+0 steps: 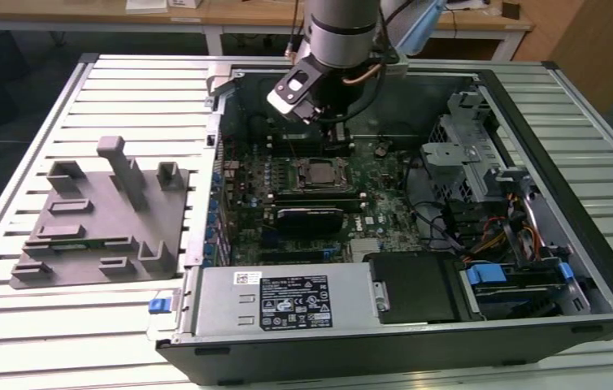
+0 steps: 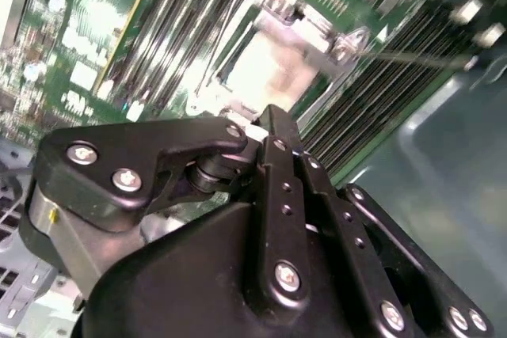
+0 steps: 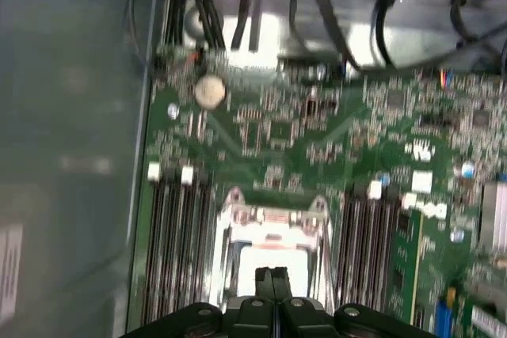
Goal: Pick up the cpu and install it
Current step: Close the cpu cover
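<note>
Cpu [image 3: 268, 257] shows as a pale, glare-washed square inside the socket frame [image 3: 230, 219] on the motherboard [image 3: 277, 132], its edges hard to make out. My claw [image 3: 273, 276] hangs just above it, fingers pressed together around nothing. My arm [image 1: 339, 32] drops from the exterior view's upper middle into the open case [image 1: 567, 203].

My claw [image 2: 272, 126] is matt black, studded with bright metal screws [image 2: 287, 276]. The socket frame [image 3: 269, 213] gleams as bare metal on the glossy green board [image 3: 277, 148]. At the left of the exterior view, the fixture [image 1: 89, 227] is dull grey plastic on a ribbed pale-metal worktop [image 1: 24, 325].
</note>
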Controlling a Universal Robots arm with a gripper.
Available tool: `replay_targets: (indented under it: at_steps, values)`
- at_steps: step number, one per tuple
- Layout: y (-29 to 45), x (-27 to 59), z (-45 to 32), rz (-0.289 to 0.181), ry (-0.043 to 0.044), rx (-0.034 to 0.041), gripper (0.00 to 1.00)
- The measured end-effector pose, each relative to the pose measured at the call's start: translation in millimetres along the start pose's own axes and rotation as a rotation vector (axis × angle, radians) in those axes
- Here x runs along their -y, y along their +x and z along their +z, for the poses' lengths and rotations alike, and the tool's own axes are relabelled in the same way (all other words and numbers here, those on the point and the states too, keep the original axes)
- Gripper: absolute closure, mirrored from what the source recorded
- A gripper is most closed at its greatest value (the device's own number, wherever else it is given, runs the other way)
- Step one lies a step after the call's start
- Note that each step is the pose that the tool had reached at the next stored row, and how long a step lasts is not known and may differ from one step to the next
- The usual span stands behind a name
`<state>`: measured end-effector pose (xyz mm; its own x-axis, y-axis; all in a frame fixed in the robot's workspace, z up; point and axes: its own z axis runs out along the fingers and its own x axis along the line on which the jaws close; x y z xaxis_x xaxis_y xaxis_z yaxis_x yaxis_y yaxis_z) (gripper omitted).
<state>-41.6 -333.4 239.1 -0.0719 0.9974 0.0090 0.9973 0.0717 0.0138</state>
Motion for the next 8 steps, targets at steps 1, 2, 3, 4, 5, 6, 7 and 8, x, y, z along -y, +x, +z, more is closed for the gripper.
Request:
replay_targets:
  at_steps: [1,2,3,4,5,6,7,8]
  values:
    - [0.2,4.5,0.5,0.0,0.0,0.0001,0.89]
    - [0.1,9.0,1.3,0.0,0.0001,0.0001,0.89]
    - [-0.3,12.4,2.8,0.0,0.0002,0.0,0.89]
    - [-0.7,14.7,4.6,0.0,0.0007,-0.0001,0.89]
    - [-0.9,16.8,6.3,0.0,0.0015,-0.0002,0.89]
    - [-1.0,18.8,8.2,0.0,0.0022,-0.0003,0.89]
    - [-0.9,21.0,10.0,0.0,0.0029,-0.0001,0.89]
    - [-0.8,23.2,11.7,0.0,0.0032,-0.0001,0.89]
